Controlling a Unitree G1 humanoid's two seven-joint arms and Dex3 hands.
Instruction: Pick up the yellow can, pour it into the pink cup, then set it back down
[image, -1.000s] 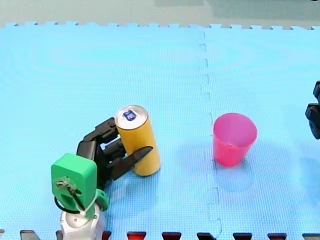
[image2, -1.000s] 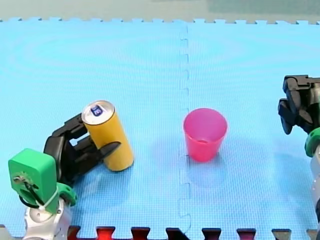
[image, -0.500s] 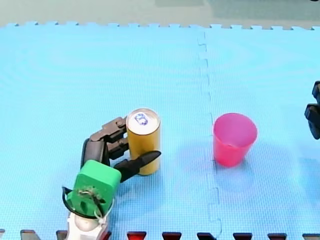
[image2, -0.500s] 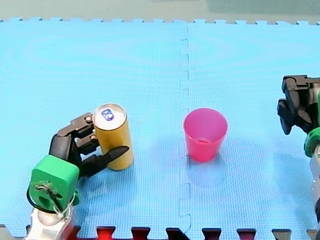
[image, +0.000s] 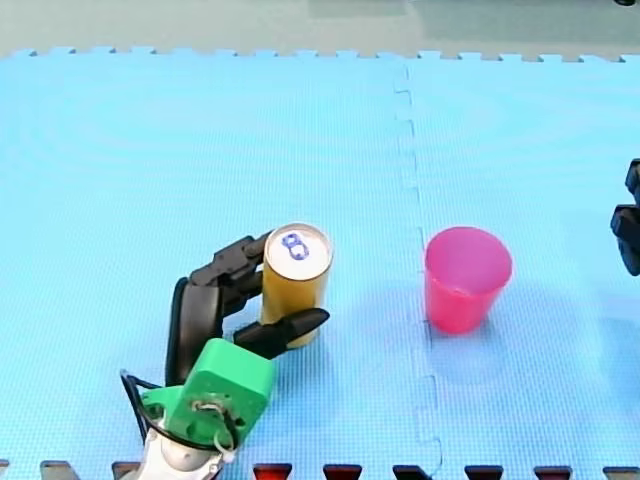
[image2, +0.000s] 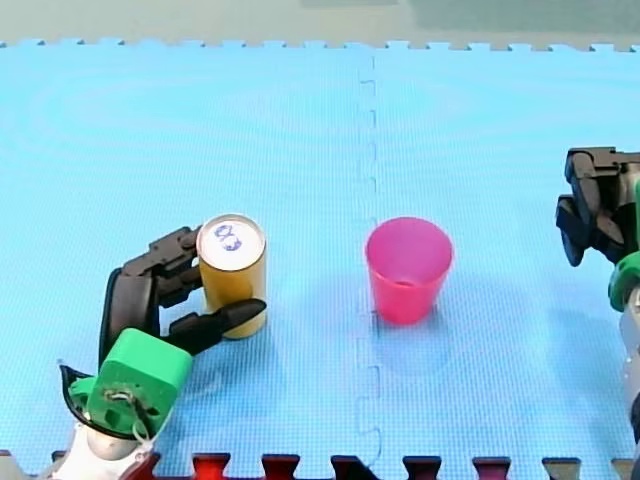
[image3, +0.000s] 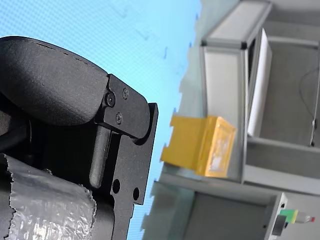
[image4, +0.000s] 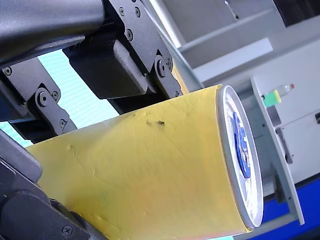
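Second head view, left hand (image2: 150, 298): is wrapping the yellow can (image2: 232, 280) from the can's 8 o'clock, with two fingers pressing its far side and the thumb crossing its near side.
Yellow can: is standing upright at 9 o'clock of the pink cup (image2: 408, 270), well apart. I cannot tell whether its base is touching the blue mat (image2: 300, 130).
Why this grip: a side wrap is leaving the top free, probably for tipping toward the cup.
Right hand (image2: 595, 215): is hanging at the cup's 3 o'clock, holding nothing; how far open, I cannot tell.
Second wrist view: is showing finger pads (image4: 120, 70) pressing the can's scuffed wall, a contact the head views are leaving unclear.
First wrist view: is taking in a yellow box (image3: 205, 145) on grey shelving beyond the mat.
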